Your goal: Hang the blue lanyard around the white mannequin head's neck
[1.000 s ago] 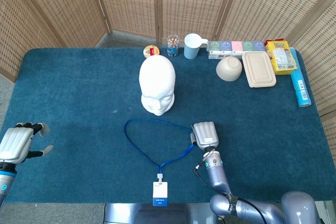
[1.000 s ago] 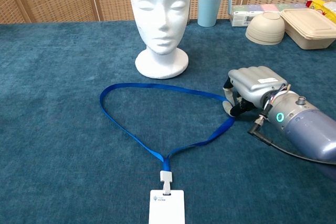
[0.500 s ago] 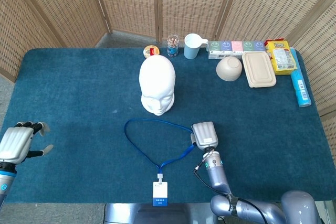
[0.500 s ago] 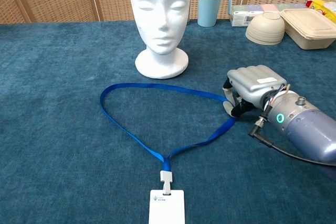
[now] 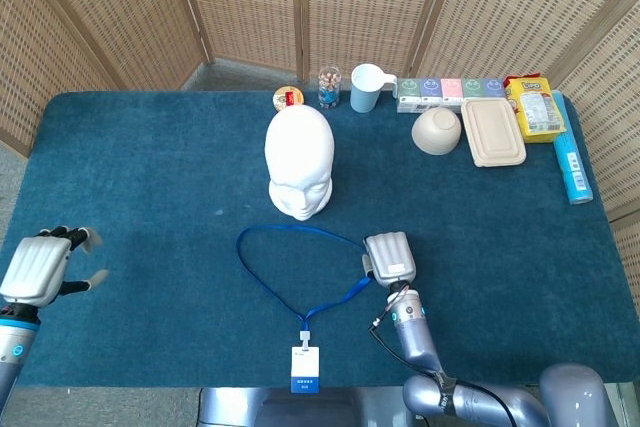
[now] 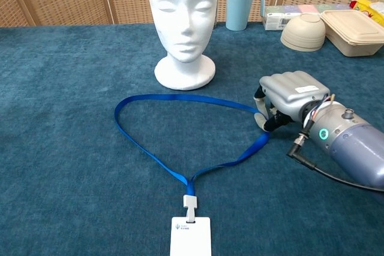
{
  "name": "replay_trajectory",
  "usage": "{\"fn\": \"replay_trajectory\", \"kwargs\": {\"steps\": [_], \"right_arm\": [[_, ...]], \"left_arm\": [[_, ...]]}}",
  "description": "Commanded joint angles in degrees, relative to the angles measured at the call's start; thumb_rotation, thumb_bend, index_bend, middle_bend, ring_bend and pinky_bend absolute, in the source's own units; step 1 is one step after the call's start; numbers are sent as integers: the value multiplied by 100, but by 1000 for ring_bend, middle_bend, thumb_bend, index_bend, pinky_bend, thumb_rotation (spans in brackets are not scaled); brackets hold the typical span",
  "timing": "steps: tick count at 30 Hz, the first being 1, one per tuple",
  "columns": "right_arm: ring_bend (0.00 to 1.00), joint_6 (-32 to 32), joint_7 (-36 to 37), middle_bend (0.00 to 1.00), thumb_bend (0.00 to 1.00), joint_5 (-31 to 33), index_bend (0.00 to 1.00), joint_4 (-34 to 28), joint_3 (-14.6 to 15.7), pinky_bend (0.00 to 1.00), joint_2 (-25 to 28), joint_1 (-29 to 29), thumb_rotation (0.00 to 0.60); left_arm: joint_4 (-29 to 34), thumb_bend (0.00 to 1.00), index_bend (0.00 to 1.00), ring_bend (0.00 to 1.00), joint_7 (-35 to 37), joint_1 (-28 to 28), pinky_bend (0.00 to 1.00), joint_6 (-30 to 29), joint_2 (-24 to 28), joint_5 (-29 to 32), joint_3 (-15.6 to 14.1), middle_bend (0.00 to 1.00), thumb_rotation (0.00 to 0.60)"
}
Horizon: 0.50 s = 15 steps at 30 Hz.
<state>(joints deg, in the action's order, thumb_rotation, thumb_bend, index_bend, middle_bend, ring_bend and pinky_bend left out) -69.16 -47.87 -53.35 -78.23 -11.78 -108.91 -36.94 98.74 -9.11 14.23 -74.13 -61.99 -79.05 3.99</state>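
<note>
The white mannequin head [image 5: 299, 159] stands upright mid-table, also seen in the chest view [image 6: 182, 10]. In front of it the blue lanyard [image 5: 300, 231] lies flat as an open loop [image 6: 180, 98], its white badge [image 5: 305, 369] near the front edge. My right hand [image 5: 390, 257] rests knuckles-up on the loop's right bend, fingers curled down around the strap [image 6: 288, 94]. Far off at the table's left edge, my left hand [image 5: 38, 267] hovers with its fingers apart and holds nothing.
Along the back edge stand a small tin [image 5: 288, 98], a jar [image 5: 329, 87], a light blue cup [image 5: 366, 87], a row of small boxes [image 5: 450, 90], a bowl [image 5: 437, 130], a lidded lunch box [image 5: 492, 131], a yellow bag [image 5: 538, 107] and a blue tube [image 5: 572, 167].
My left hand has drifted slightly forward and to the right. My right hand has shifted a touch at the strap; the lanyard loop has kept its shape.
</note>
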Motion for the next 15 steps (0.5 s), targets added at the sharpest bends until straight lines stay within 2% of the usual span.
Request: {"fn": "replay_trajectory", "kwargs": {"steps": [1, 9, 12, 15], "right_arm": [[1000, -69, 17, 1000, 574, -78, 680, -102, 11, 1000, 46, 17, 529], [1000, -140, 88, 1000, 575, -233, 682, -296, 62, 1000, 98, 50, 534], [1000, -154, 91, 1000, 575, -249, 684, -323, 71, 1000, 114, 63, 533], [1000, -160, 101, 1000, 574, -256, 686, -356, 75, 1000, 138, 78, 535]], "left_arm": [[2, 202, 422, 410, -127, 95, 498, 146, -75, 57, 4, 507, 465], [-183, 202, 423, 437, -610, 553, 570, 789, -488, 328, 80, 507, 467], [-301, 201, 422, 486, -872, 738, 628, 966, -707, 500, 160, 515, 464], [-439, 201, 423, 597, -1186, 988, 733, 1144, -1004, 704, 290, 609, 463]]}}
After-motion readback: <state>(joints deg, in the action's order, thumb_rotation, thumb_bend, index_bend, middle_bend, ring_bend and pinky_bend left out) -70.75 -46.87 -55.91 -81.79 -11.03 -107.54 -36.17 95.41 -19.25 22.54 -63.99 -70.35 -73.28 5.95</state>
